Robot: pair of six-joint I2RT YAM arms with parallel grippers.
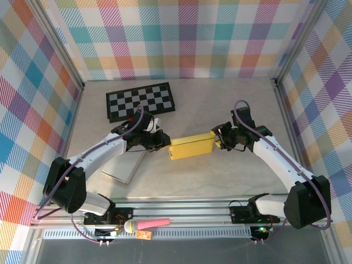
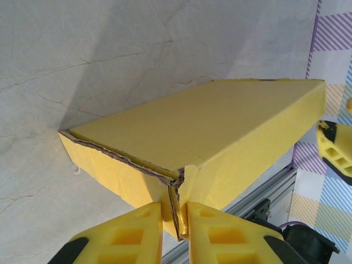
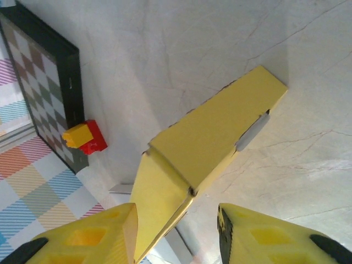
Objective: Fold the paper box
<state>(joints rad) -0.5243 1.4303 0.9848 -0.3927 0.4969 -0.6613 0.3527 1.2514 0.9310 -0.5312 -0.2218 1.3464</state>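
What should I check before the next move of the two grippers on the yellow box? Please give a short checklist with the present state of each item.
1. Hold of the left gripper on the box: ok, it is shut on a torn corner.
2. Place of the right gripper at the end flap: ok, it is part open with the flap beyond its fingertips.
3. The end flap folded in: not ok, it sticks out from the box.
4. The box flat on the table: cannot tell.
5. The checkerboard and blocks apart from the box: ok.
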